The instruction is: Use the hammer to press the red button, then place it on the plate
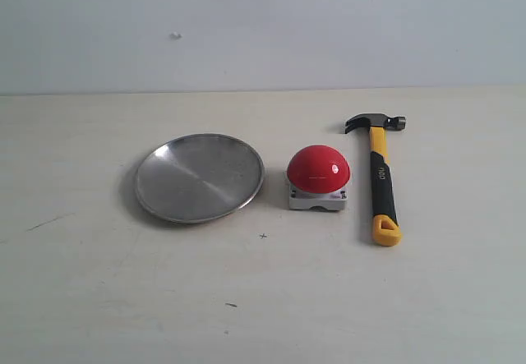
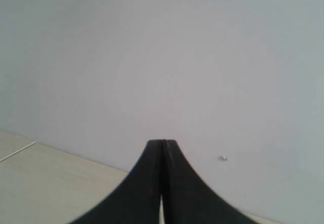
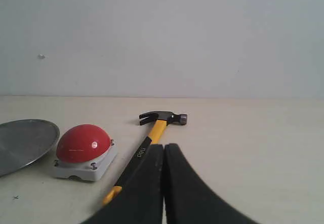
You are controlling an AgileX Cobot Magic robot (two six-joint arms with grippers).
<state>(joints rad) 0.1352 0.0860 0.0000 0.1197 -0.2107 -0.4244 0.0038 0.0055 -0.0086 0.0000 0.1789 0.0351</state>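
Note:
The hammer [image 1: 380, 175] lies flat on the table at the right, dark head toward the far wall, yellow looped end toward the front. Left of it sits the red button [image 1: 318, 169] on its grey-white base, and further left the silver plate [image 1: 199, 177]. No gripper shows in the exterior view. In the right wrist view my right gripper [image 3: 164, 147] is shut and empty, hovering short of the hammer [image 3: 152, 138], with the red button [image 3: 83, 143] and the plate's rim [image 3: 25, 138] beside it. My left gripper [image 2: 162, 143] is shut, facing the wall.
A pale wooden table [image 1: 263, 298] runs under everything and meets a plain white wall [image 1: 263, 27] at the back. A small speck marks the wall [image 1: 175, 35].

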